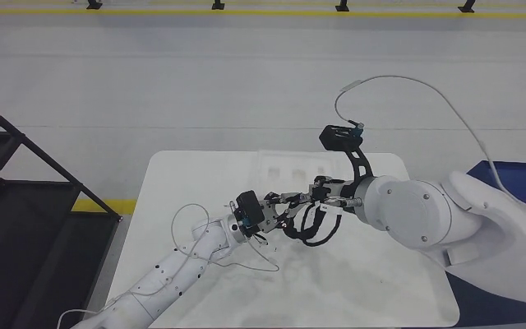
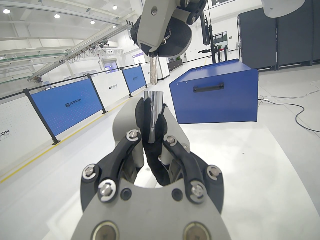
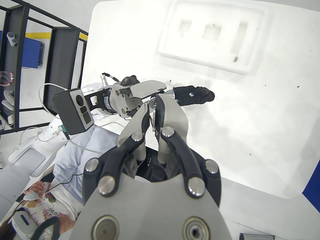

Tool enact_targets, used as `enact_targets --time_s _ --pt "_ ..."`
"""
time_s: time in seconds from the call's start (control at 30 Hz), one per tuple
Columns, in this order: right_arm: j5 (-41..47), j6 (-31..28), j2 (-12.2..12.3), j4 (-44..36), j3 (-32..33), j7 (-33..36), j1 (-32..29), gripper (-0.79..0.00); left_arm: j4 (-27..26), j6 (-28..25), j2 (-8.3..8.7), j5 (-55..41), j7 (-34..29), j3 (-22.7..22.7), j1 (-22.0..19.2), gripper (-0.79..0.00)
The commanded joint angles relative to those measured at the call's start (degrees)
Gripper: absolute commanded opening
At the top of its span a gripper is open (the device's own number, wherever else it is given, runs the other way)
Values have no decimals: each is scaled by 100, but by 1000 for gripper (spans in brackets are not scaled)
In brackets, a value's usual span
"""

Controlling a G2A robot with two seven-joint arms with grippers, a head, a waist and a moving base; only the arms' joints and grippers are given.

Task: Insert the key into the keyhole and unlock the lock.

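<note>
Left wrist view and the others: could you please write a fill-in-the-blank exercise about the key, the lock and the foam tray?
1. The left gripper is shut on the ____.
2. The right gripper holds the key, and a ____ separates its tip from the lock.
3. The foam tray on the table has ____ recesses.
Missing words: lock; gap; three.

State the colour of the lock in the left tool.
Shiny silver lock, best in left wrist view.

The lock (image 2: 153, 112) is polished, mirror-bright metal, and the key (image 2: 153, 72) is duller metal. The tray (image 3: 200, 56) looks like matt white foam, the table (image 1: 370, 280) smooth.
</note>
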Motion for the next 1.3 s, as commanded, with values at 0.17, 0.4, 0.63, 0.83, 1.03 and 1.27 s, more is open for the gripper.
enact_targets --time_s 0.17,0.4,0.63,0.83,1.03,1.27 --pt "59 -178 44 21 189 -271 -247 -785 -132 53 -1 -17 -198 -88 105 -785" --pt "-2 -293 115 -42 385 -177 -364 -785 -167 -6 -11 87 -164 -205 184 -785" --pt "59 -509 108 9 447 -68 -478 -785 -142 -46 -37 250 -72 -261 213 -785" --pt "106 -560 72 38 482 -49 -540 -785 -124 -83 -66 311 -41 -299 231 -785" --pt "34 -547 36 58 467 23 -555 -785 -112 -130 -95 336 -50 -339 251 -785" --pt "-95 -536 -1 68 446 118 -551 -785 -107 -161 -124 359 -50 -392 284 -785"
